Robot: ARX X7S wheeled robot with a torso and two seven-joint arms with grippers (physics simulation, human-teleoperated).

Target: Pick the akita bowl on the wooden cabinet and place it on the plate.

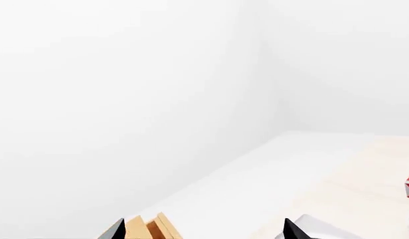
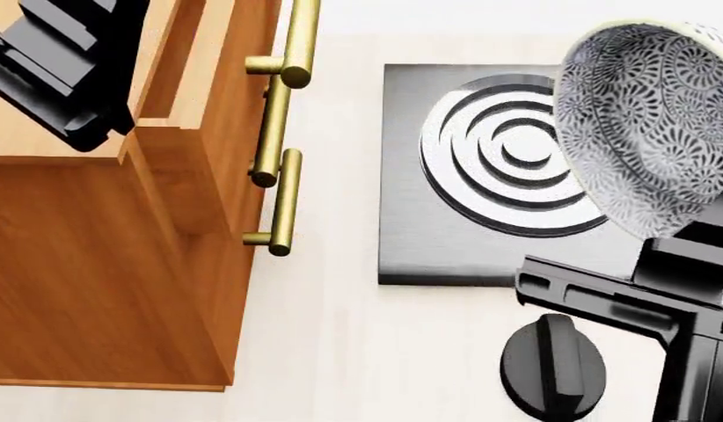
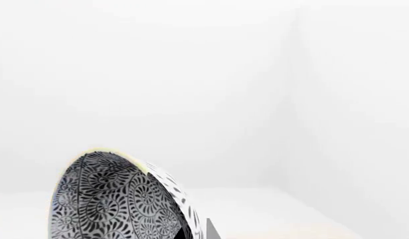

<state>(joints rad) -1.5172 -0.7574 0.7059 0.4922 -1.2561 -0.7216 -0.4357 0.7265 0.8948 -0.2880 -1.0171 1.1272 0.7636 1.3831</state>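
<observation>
Occupying the right side of the head view, the akita bowl, white with a dense black floral pattern, hangs tilted in the air above the right edge of the grey square stove, carried by the right gripper, whose black body rises beneath it; the fingers close on the bowl's lower edge, though the contact itself is hidden by the bowl. The right wrist view gives the same bowl close up, patterned inside, pale rim uppermost, against white walls. The wooden cabinet, orange-brown with brass bar handles, fills the left of the head view, its top bare where visible. The left gripper sits over the cabinet's top at the upper left; its two dark fingers show apart, with nothing between them, in the left wrist view. A black stove knob lies on the pale surface in front of the stove. The plate shows in no view.
</observation>
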